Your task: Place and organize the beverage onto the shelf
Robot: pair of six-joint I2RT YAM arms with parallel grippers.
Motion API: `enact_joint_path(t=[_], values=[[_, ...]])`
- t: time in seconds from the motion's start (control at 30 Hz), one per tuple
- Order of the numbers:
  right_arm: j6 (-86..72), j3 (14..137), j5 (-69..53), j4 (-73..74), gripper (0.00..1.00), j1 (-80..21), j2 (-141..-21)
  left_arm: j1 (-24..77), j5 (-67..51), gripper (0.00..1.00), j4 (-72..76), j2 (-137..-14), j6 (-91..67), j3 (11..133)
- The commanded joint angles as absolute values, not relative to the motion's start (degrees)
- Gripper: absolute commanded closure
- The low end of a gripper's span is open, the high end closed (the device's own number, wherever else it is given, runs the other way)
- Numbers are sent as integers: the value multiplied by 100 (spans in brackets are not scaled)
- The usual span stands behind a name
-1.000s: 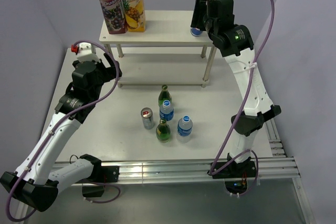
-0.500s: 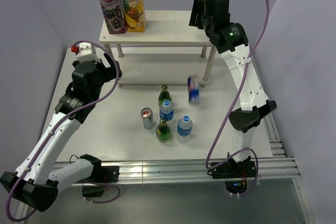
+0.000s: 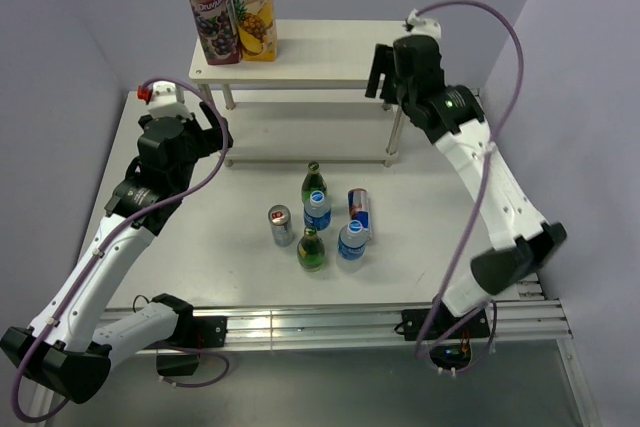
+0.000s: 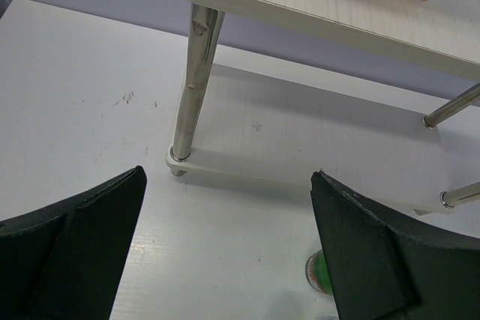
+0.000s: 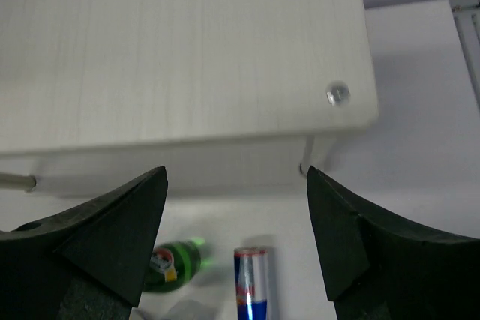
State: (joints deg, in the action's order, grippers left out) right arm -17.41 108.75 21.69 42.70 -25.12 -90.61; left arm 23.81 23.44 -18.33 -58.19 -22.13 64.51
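Note:
The white two-tier shelf (image 3: pixel 320 52) stands at the back of the table, with two juice cartons (image 3: pixel 228 2) upright on its top board at the left end. My right gripper (image 3: pixel 383 72) hangs open and empty over the top board's front right corner (image 5: pixel 187 50). A blue and silver can (image 3: pixel 359 212) rests on the table against a water bottle (image 3: pixel 351 242); I cannot tell if it stands or lies. It also shows in the right wrist view (image 5: pixel 253 282). My left gripper (image 3: pixel 215 132) is open and empty well above the table, by the shelf's front left post (image 4: pixel 193 88).
On the table in front of the shelf stand two green glass bottles (image 3: pixel 314 179) (image 3: pixel 311 250), a second water bottle (image 3: pixel 317 211) and a silver can (image 3: pixel 281 225). One green bottle's base (image 4: pixel 319 271) shows by my left gripper's right finger. Grey walls close in on the left and right.
The blue and silver can fell from the shelf's right end to the table and came to rest by the bottles. My right gripper let it go and moved forward and lower. The left arm stayed still.

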Motion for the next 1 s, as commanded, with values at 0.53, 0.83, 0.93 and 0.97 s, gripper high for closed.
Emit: enact_joint_path(t=[0.53, 0.83, 0.93, 0.97], values=[[-3929, 5353, 1538, 3103, 18, -3656, -7048, 2382, 2056, 3, -1749, -5897, -2241, 6469], [-3779, 5361, 1511, 2329, 18, -3656, -8146, 2382, 2109, 4, -1758, -5898, -2215, 6451], [-3779, 5501, 1547, 2285, 19, -3656, -8638, 2382, 2136, 4, -1758, -5871, -2215, 6442], [-3788, 5511, 1556, 2294, 19, -3656, -8701, 2382, 2144, 3, -1758, -5862, -2206, 6442]])
